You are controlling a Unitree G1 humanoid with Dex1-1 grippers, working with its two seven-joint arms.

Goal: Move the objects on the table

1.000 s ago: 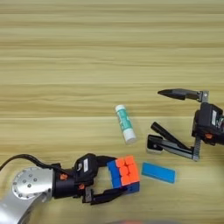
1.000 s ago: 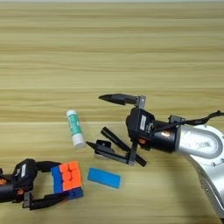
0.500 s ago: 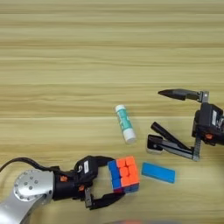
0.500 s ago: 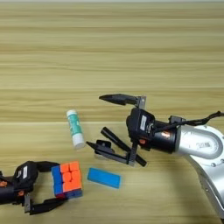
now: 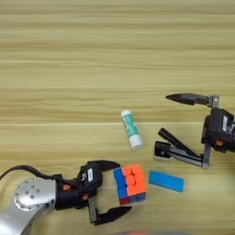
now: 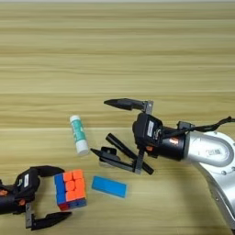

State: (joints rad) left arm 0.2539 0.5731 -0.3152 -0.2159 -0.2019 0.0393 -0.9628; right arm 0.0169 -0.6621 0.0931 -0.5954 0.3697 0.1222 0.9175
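Near the counter's (image 5: 92, 55) near edge, the left pincer (image 5: 112, 188) gapes wide around the cube (image 5: 130, 184). The right pincer (image 6: 105, 126) spreads wide beside the block (image 6: 109, 187) and glue stick (image 6: 79, 134).

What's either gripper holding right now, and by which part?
Nothing. The left gripper is open, fingers either side of the cube without closing on it. The right gripper is open over the table, near the glue stick.
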